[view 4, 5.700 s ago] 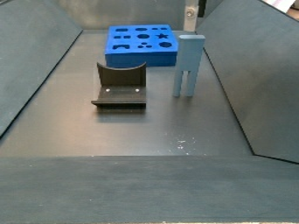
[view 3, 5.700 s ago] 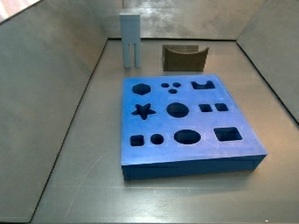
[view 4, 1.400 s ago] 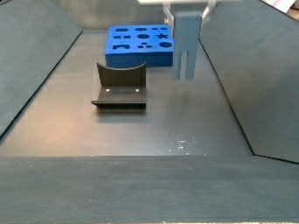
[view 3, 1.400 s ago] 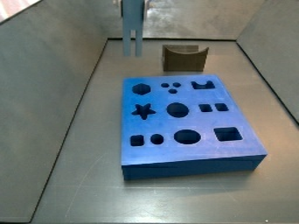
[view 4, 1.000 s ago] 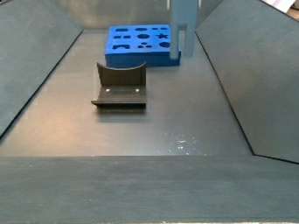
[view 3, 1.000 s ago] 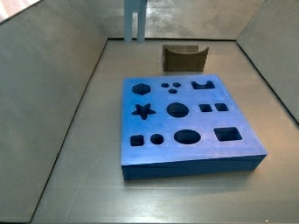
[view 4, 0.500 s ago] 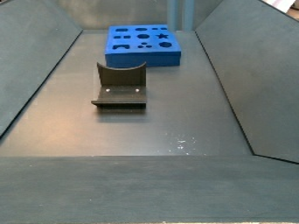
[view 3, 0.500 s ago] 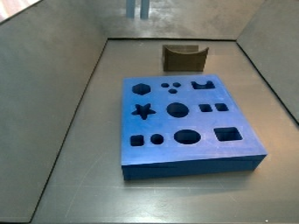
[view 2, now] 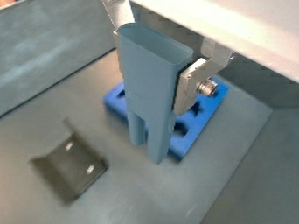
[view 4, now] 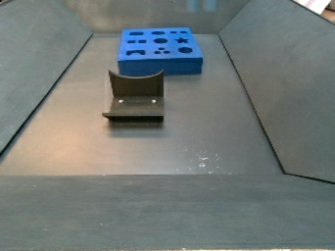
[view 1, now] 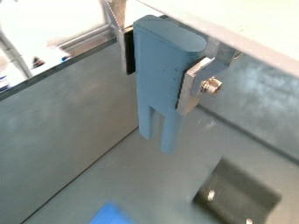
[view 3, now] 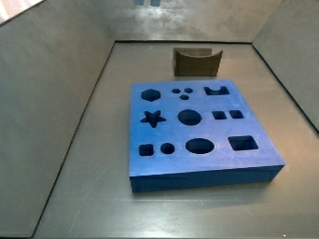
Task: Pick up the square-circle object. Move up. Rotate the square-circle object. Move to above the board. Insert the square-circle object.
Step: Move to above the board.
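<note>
My gripper [view 1: 162, 68] is shut on the square-circle object [view 1: 163, 87], a tall light grey-blue block held upright with its two prongs pointing down; it shows in both wrist views [view 2: 149, 87]. A silver finger [view 1: 197, 80] presses its side. The object hangs high above the floor. Only its prong tips [view 3: 151, 2] show at the upper edge of a side view. The board [view 3: 187, 166], a thick blue slab with dark shaped holes, lies on the floor in both side views [view 4: 137, 54] and below the object in a wrist view [view 2: 197, 121].
The fixture [view 3: 196, 62] stands on the floor behind the board, and shows as a dark bracket [view 4: 135, 95] in both side views and in both wrist views [view 2: 70, 166] [view 1: 239, 197]. Slanted grey walls enclose the floor on all sides.
The gripper has risen and moved sideways with the square-circle object, from standing on the floor beside the fixture to almost out of both side views. Board and fixture have not moved.
</note>
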